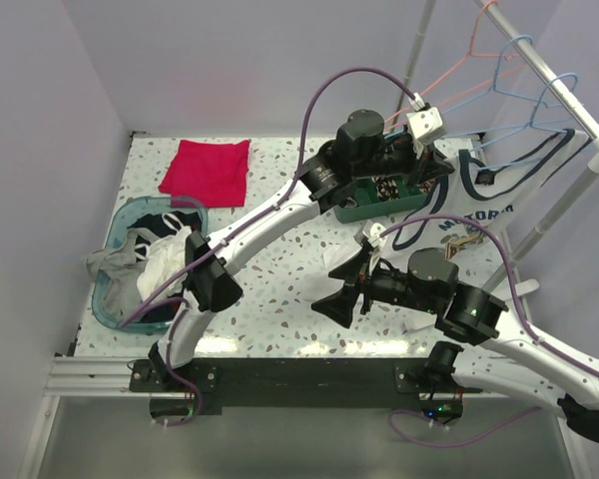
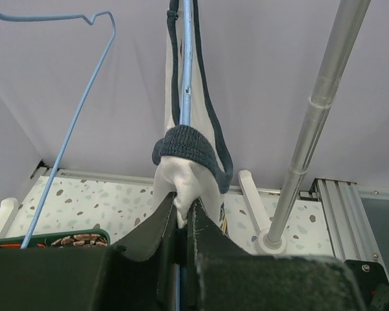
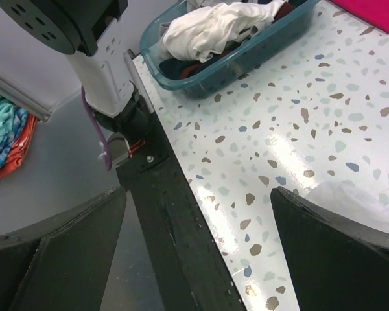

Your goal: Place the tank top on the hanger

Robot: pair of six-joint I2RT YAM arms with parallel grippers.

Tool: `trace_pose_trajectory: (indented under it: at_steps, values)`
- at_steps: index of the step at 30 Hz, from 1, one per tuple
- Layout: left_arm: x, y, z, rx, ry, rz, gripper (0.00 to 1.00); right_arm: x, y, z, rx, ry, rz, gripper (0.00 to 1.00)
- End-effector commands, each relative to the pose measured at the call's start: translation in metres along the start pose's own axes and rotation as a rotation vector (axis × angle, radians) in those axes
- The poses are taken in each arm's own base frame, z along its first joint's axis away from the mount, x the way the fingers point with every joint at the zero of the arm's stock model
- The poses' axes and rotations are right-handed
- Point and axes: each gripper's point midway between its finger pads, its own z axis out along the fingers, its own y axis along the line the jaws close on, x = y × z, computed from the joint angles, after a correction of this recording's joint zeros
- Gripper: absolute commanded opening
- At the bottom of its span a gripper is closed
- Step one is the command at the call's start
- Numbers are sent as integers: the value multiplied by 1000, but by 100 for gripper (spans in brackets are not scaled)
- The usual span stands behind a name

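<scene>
One teal basket (image 3: 259,52) holds crumpled white clothes (image 3: 211,26).

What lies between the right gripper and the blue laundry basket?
Bare speckled table separates the right gripper from the basket in the right wrist view; the top view shows the left arm rising near the basket.

wide-spread fingers (image 3: 340,256) over speckled table (image 3: 279,129)

the hanger (image 2: 187,58) and tank top (image 2: 185,173) run off the upper edge.
</scene>
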Motion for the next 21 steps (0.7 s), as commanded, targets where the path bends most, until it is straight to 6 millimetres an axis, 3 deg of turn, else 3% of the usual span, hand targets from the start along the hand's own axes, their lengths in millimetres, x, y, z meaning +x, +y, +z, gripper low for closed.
trace_pose_trajectory:
  at_steps: [1, 10, 21]
  values:
    - [-58, -7, -4, 1, -151, 60, 0, 0, 1, 0, -2, -9, 12, 98]
    - [-48, -11, -6, 4, -123, 43, 0, 1, 0, -1, 1, -11, 12, 98]
    - [-52, -12, -10, -4, -131, 47, 6, 3, -2, -1, 11, -10, 13, 98]
